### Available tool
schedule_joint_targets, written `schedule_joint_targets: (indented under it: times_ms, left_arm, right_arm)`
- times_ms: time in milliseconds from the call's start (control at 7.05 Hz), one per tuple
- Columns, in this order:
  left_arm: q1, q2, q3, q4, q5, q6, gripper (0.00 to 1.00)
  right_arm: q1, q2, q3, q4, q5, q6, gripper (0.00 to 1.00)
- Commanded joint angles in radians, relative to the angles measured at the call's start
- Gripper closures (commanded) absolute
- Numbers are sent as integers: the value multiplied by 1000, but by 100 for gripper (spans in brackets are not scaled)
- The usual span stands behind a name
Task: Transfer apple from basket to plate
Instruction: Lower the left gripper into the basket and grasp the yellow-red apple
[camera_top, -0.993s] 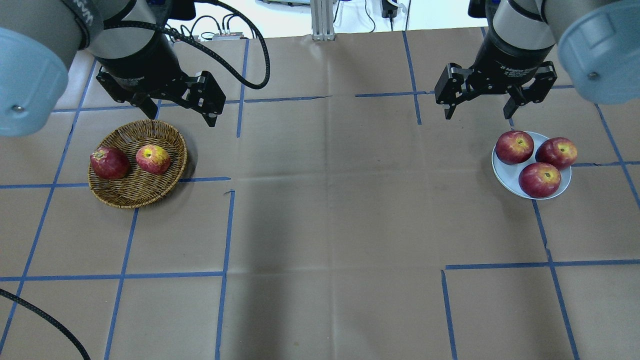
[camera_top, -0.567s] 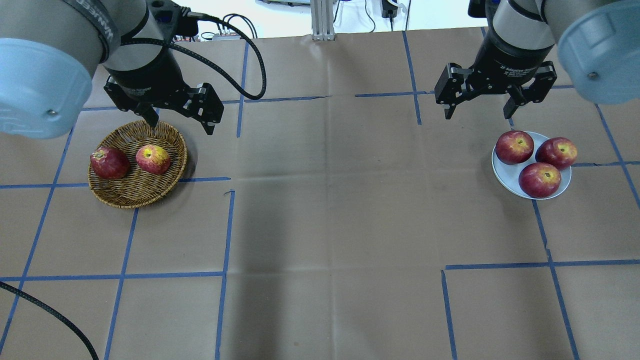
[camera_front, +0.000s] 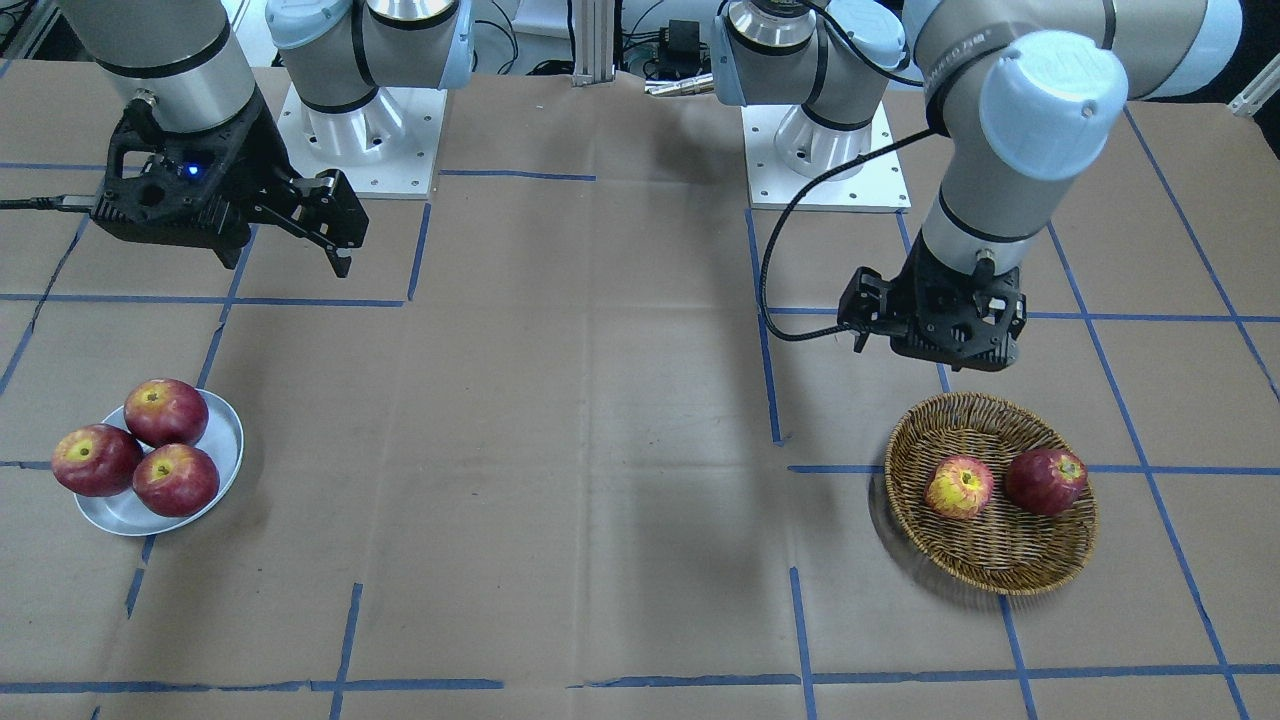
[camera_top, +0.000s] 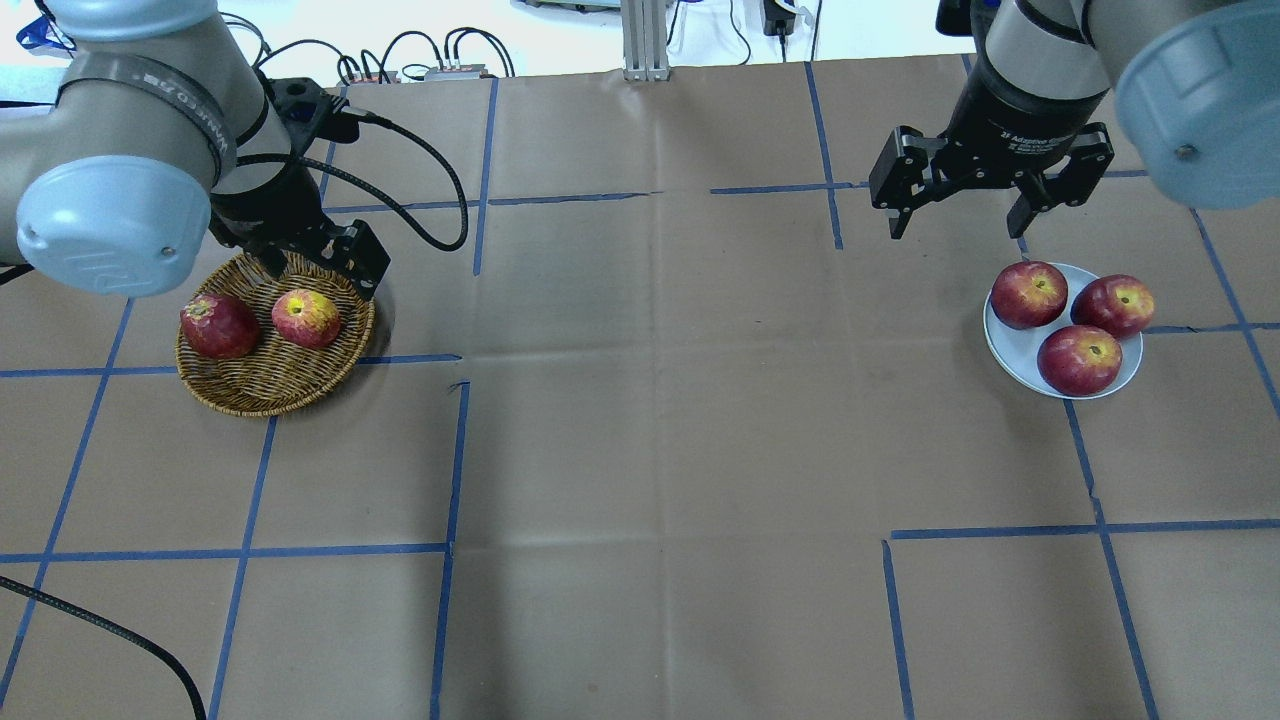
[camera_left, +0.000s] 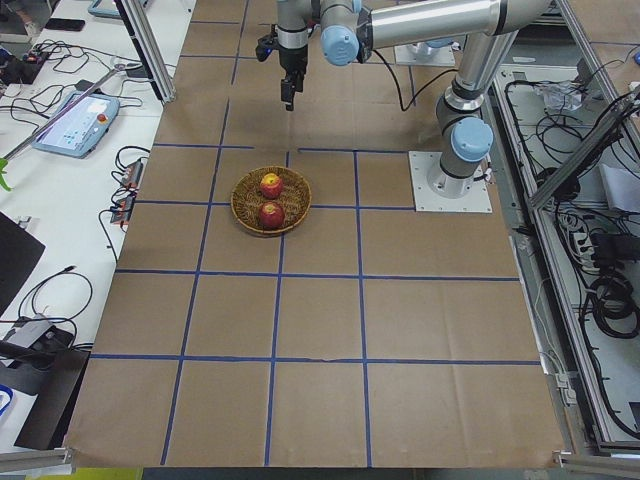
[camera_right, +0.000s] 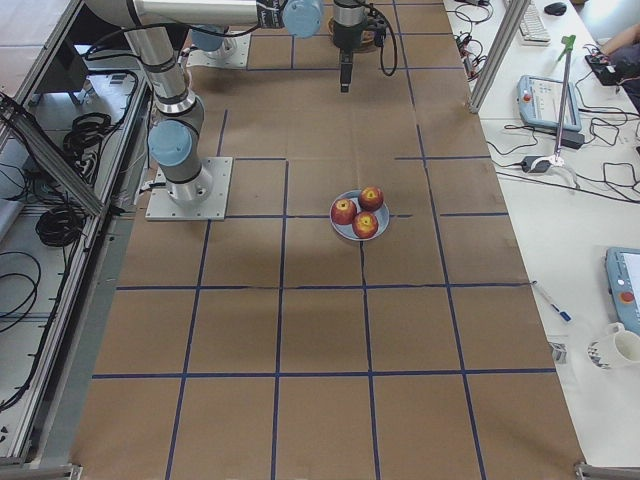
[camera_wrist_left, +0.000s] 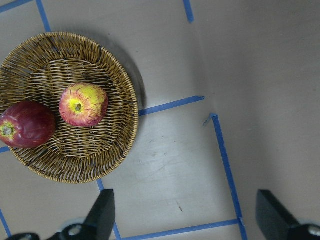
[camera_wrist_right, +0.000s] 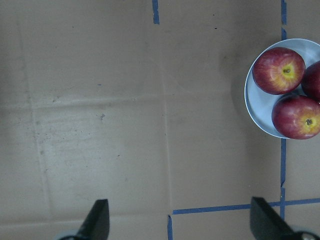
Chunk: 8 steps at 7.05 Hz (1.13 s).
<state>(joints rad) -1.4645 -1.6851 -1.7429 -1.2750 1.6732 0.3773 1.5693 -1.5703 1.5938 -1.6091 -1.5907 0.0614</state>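
The yellow, red-streaked apple lies in the wicker basket at the table's left, next to a dark red apple. It also shows in the front view and in the left wrist view. My left gripper is open and empty. It hangs high above the table, to the right of the basket. The grey-white plate at the right holds three dark red apples. My right gripper is open and empty, raised behind the plate and to its left.
Brown paper with blue tape lines covers the table. The left arm's black cable loops behind the basket. Both robot bases stand on white plates at the table's robot side. The three apples crowd the plate.
My left arm has swung down and toward the basket, and its gripper now sits lower, to the right of the basket. The right arm and all the apples have not moved.
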Motion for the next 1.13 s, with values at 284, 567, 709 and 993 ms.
schedule_joint_targets:
  times_ms: [284, 567, 709, 993]
  left_arm:
    - [130, -180, -27, 250, -3, 182, 1]
    - [180, -228, -97, 386, -21, 233, 1]
    - [185, -235, -102, 416, -26, 267, 1]
    - [187, -270, -92, 416, -38, 267, 1]
  right_arm:
    - [0, -1, 0, 0, 0, 0, 0]
    - [0, -1, 0, 0, 0, 0, 0]
    - [0, -1, 0, 0, 0, 0, 0]
    - [0, -1, 0, 1, 0, 0, 0]
